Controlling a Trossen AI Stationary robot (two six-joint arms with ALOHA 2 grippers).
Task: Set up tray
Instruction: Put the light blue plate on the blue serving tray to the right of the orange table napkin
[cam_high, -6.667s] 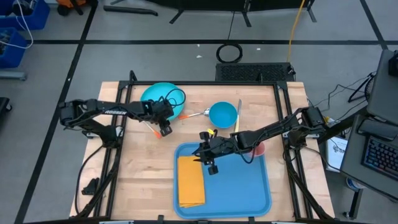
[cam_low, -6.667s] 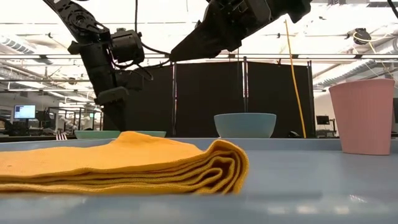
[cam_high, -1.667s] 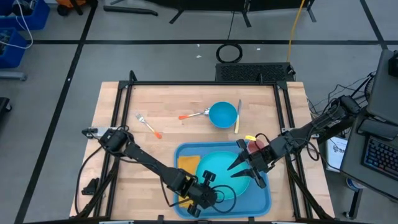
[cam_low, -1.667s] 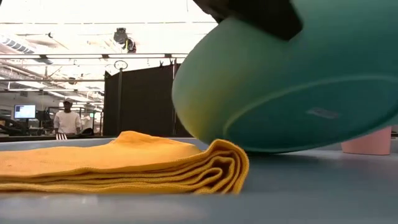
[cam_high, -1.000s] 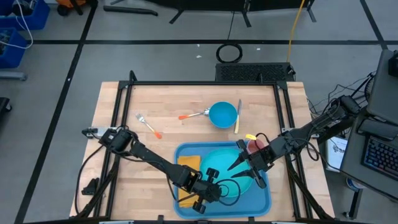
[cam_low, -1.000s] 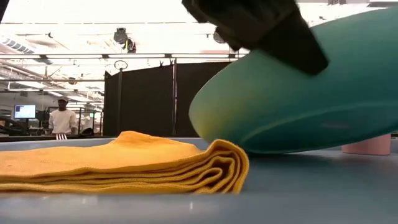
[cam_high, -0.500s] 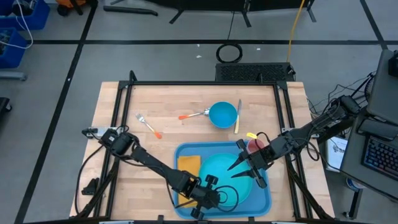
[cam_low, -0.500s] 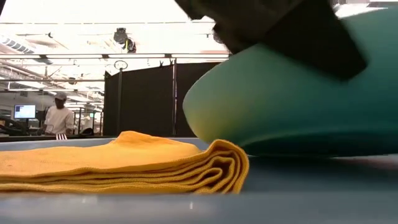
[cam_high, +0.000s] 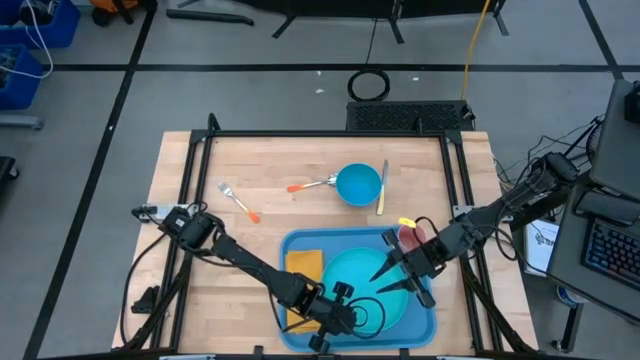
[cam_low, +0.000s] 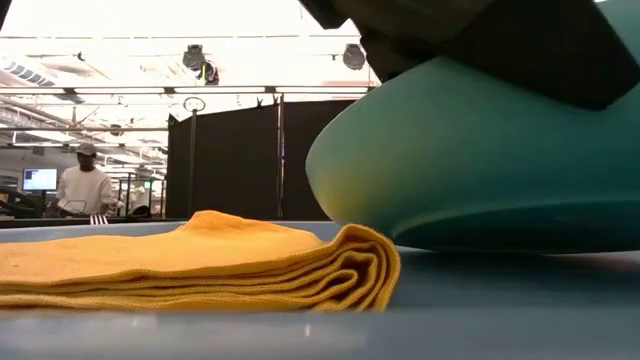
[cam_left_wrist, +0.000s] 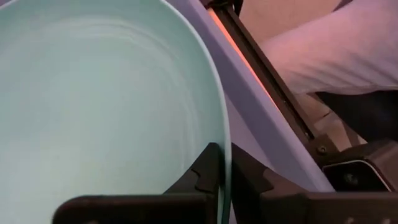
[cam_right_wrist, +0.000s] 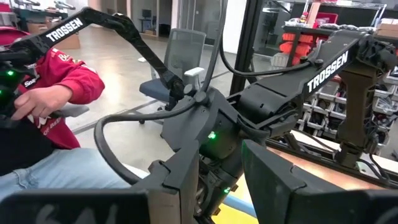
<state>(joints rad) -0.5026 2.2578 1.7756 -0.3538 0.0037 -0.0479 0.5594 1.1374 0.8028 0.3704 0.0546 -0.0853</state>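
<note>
The blue tray lies on the near half of the table. A folded orange cloth lies on its left part, and the round turquoise plate sits beside the cloth. My left gripper is shut on the plate's near rim. My right gripper is open above the plate's right part and touches nothing. In the low view the plate's underside sits low over the tray floor, next to the cloth. Whether the plate rests on the floor, I cannot tell. My left gripper pinches the plate's rim at its near edge. One finger is on the upper face and one is under it. The fingers come steeply down from the near-left side. The plate is close to level, low over the tray.
A pink cup stands in the tray's far right corner. On the wood beyond the tray are a blue bowl, an orange-handled spoon, a fork and a yellow-handled knife. A standing person is beyond the table.
My left gripper has carried the plate to the tray and tipped it from a slant, its right side high, toward level over the tray floor. It has kept its hold on the rim. The plate has also come a long way toward the near edge.
</note>
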